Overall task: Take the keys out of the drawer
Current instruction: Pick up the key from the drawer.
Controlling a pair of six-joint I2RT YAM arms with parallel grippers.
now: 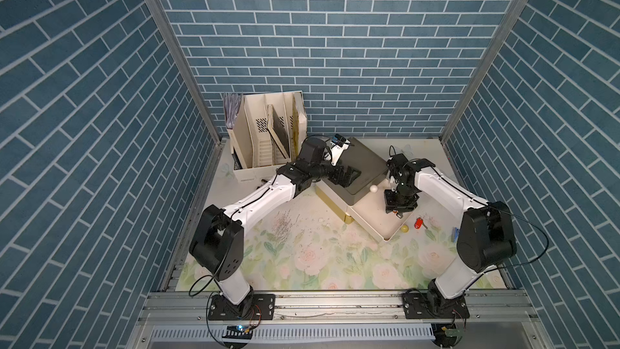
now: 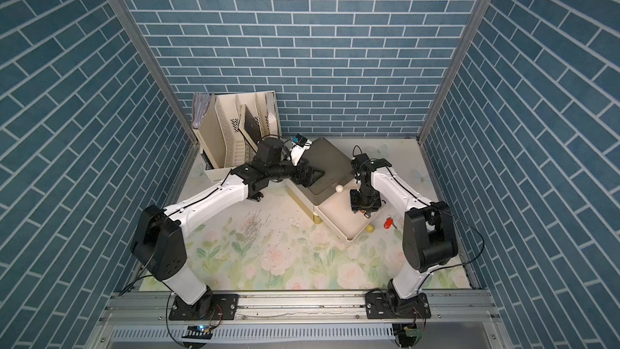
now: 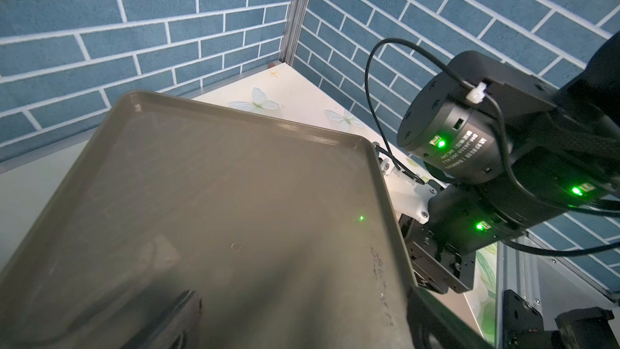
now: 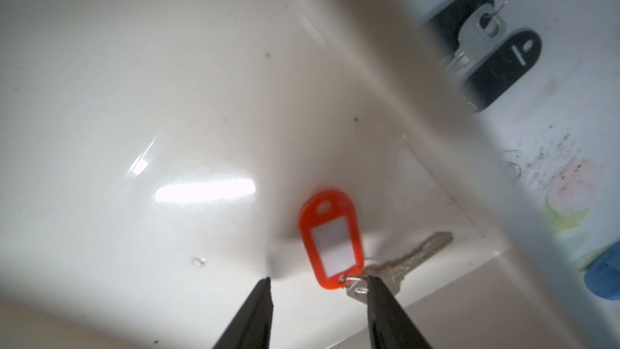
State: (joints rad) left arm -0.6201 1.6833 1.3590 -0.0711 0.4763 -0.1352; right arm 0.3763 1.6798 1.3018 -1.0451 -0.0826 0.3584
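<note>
Drawer unit [image 1: 365, 162]: my left gripper [image 1: 350, 176] rests on its dark top, fingers spread wide, gripping nothing.

The drawer [image 1: 370, 218] is pulled out, and my right gripper [image 4: 317, 285] points down into it, close to the floor. Its jaws are apart, nothing clamped.

The red-tag key [image 4: 330, 240] lies flat on the drawer floor near the side wall, with the tag between my fingertips. One fingertip [image 4: 375, 283] overlaps the key head at the ring; the other stands clear of the tag. The frame is blurred, so I can't confirm contact.

Outside the drawer wall, past the right gripper:
- a second red tag [image 1: 417, 223] on the mat, in both top views
- a blue tag [image 1: 455, 234] farther out, next to the arm's elbow
- black tags [image 4: 496, 62] on a ring, in the wrist view only
</note>
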